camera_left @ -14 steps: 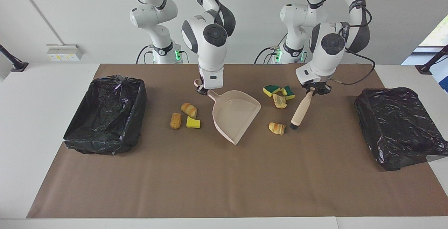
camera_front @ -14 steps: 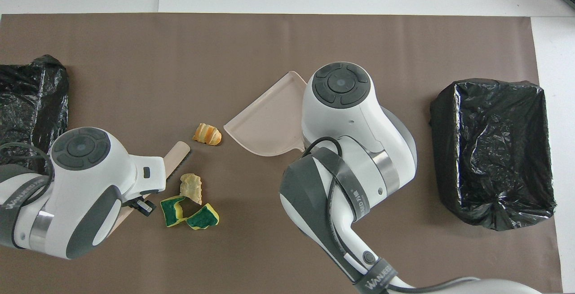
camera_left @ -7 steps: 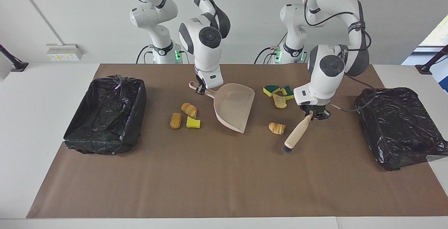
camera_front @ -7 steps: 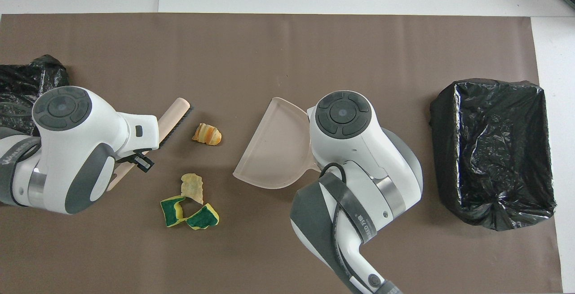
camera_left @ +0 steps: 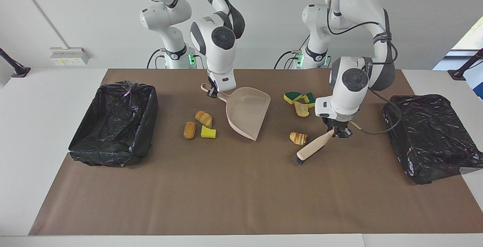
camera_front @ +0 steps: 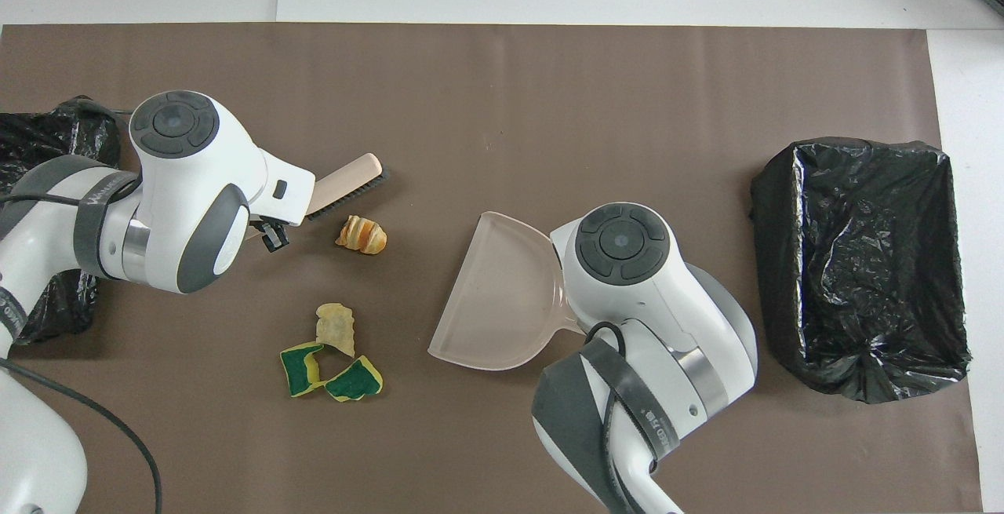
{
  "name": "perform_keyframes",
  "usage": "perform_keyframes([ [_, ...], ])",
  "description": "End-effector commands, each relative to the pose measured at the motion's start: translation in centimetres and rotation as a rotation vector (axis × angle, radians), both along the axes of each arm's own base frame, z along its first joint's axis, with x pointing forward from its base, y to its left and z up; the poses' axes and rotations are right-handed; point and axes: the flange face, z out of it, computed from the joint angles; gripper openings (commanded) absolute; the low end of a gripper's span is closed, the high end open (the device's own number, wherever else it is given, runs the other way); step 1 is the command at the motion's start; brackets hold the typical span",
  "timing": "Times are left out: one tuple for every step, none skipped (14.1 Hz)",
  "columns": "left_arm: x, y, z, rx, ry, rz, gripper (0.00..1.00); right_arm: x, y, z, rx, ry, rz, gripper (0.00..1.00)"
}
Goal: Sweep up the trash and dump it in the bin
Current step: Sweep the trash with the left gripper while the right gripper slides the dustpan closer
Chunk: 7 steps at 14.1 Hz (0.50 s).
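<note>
Now brush (camera_left: 312, 148) flatter, dustpan (camera_left: 247, 114) nearer robots.

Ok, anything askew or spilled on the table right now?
Only the expected mess: trash scraps lie scattered on the brown mat, none yet in the pink dustpan, which the right gripper holds tilted. The left gripper holds the brush slanted beside one scrap. Both black-lined bins sit upright.
</note>
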Motion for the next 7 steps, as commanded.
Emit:
perform_keyframes([
  [-2.2, -0.2, 0.1, 0.001, 0.028, -0.103, 0.00, -0.5, -0.4, 0.1, 0.009, -0.021, -0.016, 0.00],
  [-3.2, -0.6, -0.1, 0.008, 0.061, -0.139, 0.00, -0.5, -0.2, -0.3, 0.007, -0.016, -0.011, 0.00],
  [-4.0, -0.8, 0.0, 0.020, 0.097, -0.149, 0.00, -0.9, 0.1, -0.8, 0.001, -0.007, -0.004, 0.00],
  [-5.2, -1.3, 0.0, 0.031, 0.130, -0.161, 0.00, -1.0, 0.1, -1.1, -0.004, -0.003, -0.001, 0.00],
  [-6.7, -1.9, -0.2, 0.041, 0.162, -0.177, 0.00, -1.3, 0.3, -1.5, -0.010, 0.000, 0.003, 0.00],
  [-8.3, -1.6, 0.1, 0.046, 0.171, -0.184, 0.00, -1.6, 0.5, -2.4, -0.010, -0.014, 0.016, 0.00],
  [-9.7, -1.2, 0.4, 0.048, 0.179, -0.185, 0.00, -1.7, 0.4, -3.2, -0.001, -0.029, 0.025, 0.00],
])
